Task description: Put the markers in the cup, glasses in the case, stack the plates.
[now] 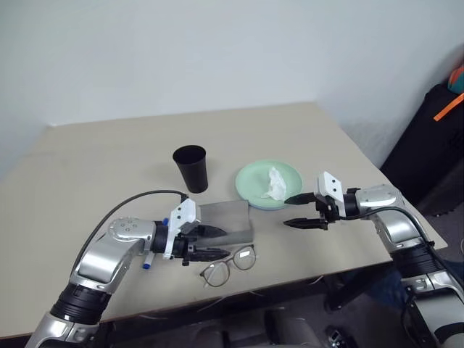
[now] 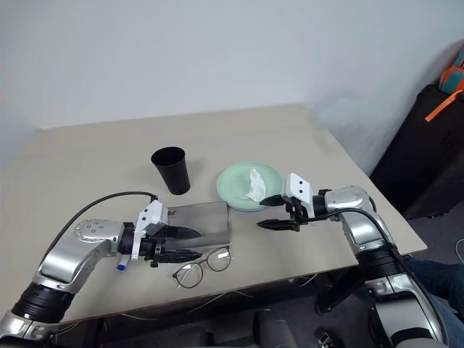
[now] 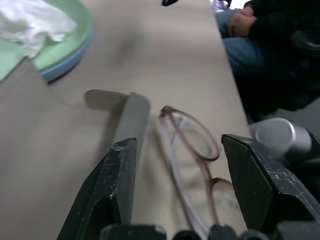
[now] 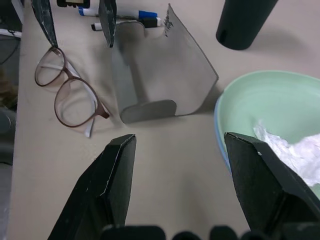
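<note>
The black cup (image 1: 190, 168) stands upright mid-table. Right of it the mint green plate (image 1: 257, 190) lies on the light blue plate (image 4: 218, 120), of which a rim shows. The grey case (image 1: 230, 220) lies open in front of the cup. The glasses (image 1: 229, 264) rest on the table beside it, near the front edge. Markers (image 4: 131, 18) lie left of the case, by my left hand. My left gripper (image 1: 223, 241) is open and empty, pointing at the case and glasses. My right gripper (image 1: 286, 211) is open and empty, in front of the plates.
A crumpled white tissue (image 1: 275, 183) sits on the green plate. The table's front edge (image 1: 290, 279) runs just past the glasses. A black bag (image 1: 433, 138) with an orange strap stands at the right. A person in jeans (image 3: 250, 30) sits beyond the table's right side.
</note>
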{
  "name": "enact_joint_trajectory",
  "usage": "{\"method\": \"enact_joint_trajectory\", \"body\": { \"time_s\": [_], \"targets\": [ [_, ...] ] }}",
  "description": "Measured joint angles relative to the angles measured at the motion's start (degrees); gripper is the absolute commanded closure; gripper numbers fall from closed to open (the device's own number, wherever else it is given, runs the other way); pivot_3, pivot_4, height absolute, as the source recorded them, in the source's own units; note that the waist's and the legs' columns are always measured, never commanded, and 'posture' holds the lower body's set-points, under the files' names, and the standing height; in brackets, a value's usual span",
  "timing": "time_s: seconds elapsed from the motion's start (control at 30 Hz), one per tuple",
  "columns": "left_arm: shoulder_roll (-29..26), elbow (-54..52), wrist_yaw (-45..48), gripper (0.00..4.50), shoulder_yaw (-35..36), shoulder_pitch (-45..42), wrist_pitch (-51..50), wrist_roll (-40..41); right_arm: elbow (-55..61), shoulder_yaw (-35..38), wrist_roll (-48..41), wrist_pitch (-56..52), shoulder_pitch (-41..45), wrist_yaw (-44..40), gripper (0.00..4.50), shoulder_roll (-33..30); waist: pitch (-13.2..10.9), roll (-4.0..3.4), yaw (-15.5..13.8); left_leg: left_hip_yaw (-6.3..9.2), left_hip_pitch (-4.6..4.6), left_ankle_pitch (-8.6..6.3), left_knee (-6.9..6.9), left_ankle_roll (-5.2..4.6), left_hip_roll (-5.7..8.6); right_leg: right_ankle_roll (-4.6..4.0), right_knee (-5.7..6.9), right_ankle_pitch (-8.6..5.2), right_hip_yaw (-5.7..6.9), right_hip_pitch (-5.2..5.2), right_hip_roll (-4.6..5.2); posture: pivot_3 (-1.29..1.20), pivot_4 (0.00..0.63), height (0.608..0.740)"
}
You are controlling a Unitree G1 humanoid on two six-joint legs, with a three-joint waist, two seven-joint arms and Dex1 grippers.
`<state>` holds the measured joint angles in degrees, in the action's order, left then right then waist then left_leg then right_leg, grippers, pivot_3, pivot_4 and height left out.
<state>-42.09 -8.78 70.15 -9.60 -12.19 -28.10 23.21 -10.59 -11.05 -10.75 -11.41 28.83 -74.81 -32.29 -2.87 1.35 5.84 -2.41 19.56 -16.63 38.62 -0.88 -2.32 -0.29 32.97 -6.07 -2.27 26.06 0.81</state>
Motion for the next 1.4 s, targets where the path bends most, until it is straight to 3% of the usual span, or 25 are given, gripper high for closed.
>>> {"method": "enact_joint_trajectory", "body": {
  "time_s": [0.43, 0.77, 0.87, 1.07, 1.4],
  "targets": [
    [-2.64, 0.93, 4.85, 1.69, -8.28, -2.45, -0.4, -5.07, 1.53, -0.09, -0.04, 0.32, -2.43, 3.76, 1.46, 2.27, 0.0, 0.01, -0.02, 0.01, 0.01, 0.0, 0.0, 0.0, 0.0, 0.0, -0.01, 0.0, 0.0, 0.0, 0.0, 0.0, 0.0, 0.74],
    [-1.6, 3.09, 5.43, 1.69, -9.45, -3.99, -1.32, -5.69, 1.9, -0.91, -0.02, 0.84, -3.19, 6.0, 1.46, 3.26, 0.0, 0.01, -0.02, 0.01, 0.01, 0.0, 0.02, -0.01, 0.0, 0.0, 0.0, 0.0, -0.01, 0.01, 0.0, 0.0, 0.0, 0.74],
    [-0.89, 3.98, 5.45, 2.31, -9.49, -4.23, -1.33, -5.73, 1.9, -0.91, 0.03, 1.21, -3.19, 6.41, 1.42, 3.26, 0.0, 0.01, -0.03, 0.01, 0.01, 0.0, 0.02, -0.01, 0.0, 0.0, 0.0, 0.0, -0.01, 0.0, 0.0, 0.0, 0.0, 0.74],
    [-0.55, 4.72, 5.8, 4.38, -9.79, -4.52, -1.06, -5.67, 2.04, -0.9, 0.08, 1.3, -3.45, 7.15, 1.42, 3.19, 0.0, 0.02, -0.03, 0.01, 0.02, 0.01, 0.02, -0.01, 0.0, 0.0, 0.0, 0.0, -0.02, 0.0, 0.0, 0.0, 0.0, 0.74],
    [0.27, 4.88, 7.09, 4.38, -10.18, -5.65, 0.29, -5.98, 2.19, -0.92, 0.08, 1.3, -4.59, 7.48, 1.42, 2.21, 0.01, 0.0, -0.04, 0.08, -0.07, 0.03, 0.18, -0.05, 0.02, 0.0, 0.0, 0.0, -0.02, -0.21, 0.01, 0.0, 0.0, 0.74]
  ]
}}
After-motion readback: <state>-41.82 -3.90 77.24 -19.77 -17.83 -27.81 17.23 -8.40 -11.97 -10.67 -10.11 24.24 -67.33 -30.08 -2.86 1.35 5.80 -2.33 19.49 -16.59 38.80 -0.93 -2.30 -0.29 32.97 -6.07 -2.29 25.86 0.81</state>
